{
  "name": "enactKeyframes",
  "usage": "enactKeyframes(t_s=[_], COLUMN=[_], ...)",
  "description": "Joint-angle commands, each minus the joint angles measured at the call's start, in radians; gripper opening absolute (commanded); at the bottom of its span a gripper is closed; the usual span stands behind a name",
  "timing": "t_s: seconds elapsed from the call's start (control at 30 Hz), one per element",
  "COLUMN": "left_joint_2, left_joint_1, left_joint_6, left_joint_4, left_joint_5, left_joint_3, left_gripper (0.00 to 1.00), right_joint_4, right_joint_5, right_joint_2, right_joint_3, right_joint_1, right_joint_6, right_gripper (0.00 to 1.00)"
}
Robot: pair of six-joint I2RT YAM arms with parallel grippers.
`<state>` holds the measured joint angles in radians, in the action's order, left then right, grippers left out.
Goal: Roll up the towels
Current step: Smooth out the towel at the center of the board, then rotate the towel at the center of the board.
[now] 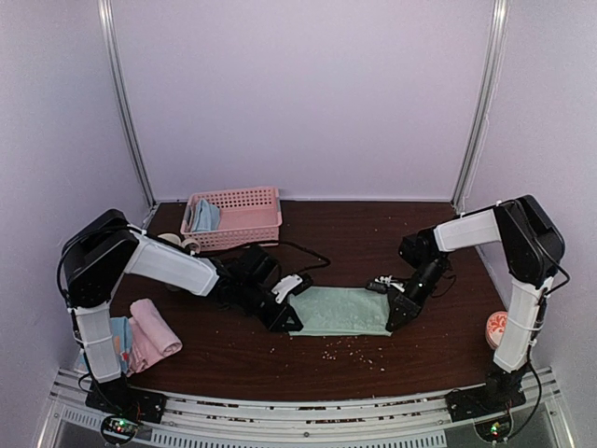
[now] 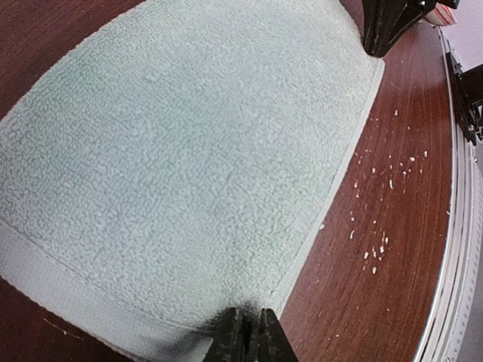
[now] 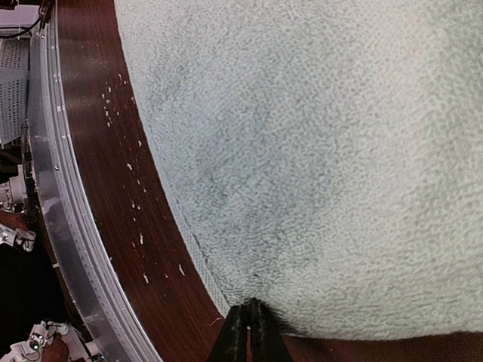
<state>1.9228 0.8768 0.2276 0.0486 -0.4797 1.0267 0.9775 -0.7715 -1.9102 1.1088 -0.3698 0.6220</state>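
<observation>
The green towel [image 1: 340,311] lies flat — long axis running left to right.

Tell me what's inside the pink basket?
Folded light blue cloth sits at the left end of the pink basket. How many towels that is, I cannot tell. The near wall hides the bottom along the front.

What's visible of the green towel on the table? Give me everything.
The green towel is pale sage, looped terry cloth with a flatter woven hem band along its left end. It lies spread flat as a rectangle, unrolled, on the brown table, between the two arms. The left gripper pinches its near left corner and the right gripper its near right corner. White crumbs dot the table by its near edge.
</observation>
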Motion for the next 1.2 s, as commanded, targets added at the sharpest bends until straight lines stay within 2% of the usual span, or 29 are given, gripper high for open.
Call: enactKeyframes(t_s=[0.0,0.13,0.33,0.43,0.53,0.73,0.9,1.17], left_joint_2=[0.033,0.039,0.036,0.038,0.038,0.035,0.04,0.059], left_joint_1=[-0.001,-0.001,-0.001,-0.001,-0.001,-0.002,-0.002,-0.004], left_joint_6=[-0.006,-0.006,-0.008,-0.008,-0.008,-0.008,-0.015,-0.049], left_joint_4=[0.014,0.017,0.022,0.022,0.02,0.02,0.026,0.082], left_joint_5=[0.017,0.024,0.036,0.036,0.039,0.041,0.049,0.132], left_joint_3=[-0.022,-0.018,-0.013,-0.014,-0.016,-0.017,-0.018,0.035], left_gripper=[0.09,0.09,0.09,0.08,0.08,0.08,0.08,0.08], right_joint_4=[-0.021,-0.016,0.134,0.113,0.028,-0.096,-0.108,-0.103], right_joint_5=[0.092,0.095,-0.018,-0.032,0.019,0.118,0.126,0.131], right_joint_2=[-0.027,-0.004,0.048,0.03,-0.01,-0.103,-0.172,-0.114], right_joint_3=[-0.03,-0.006,0.147,0.214,0.239,0.235,0.234,0.133], right_joint_1=[-0.003,-0.003,-0.001,0.008,0.024,0.074,0.112,0.112], right_joint_6=[-0.012,-0.023,0.077,0.037,-0.058,-0.184,-0.206,-0.185], right_gripper=[0.04,0.04,0.05,0.05,0.04,0.03,0.03,0.03])
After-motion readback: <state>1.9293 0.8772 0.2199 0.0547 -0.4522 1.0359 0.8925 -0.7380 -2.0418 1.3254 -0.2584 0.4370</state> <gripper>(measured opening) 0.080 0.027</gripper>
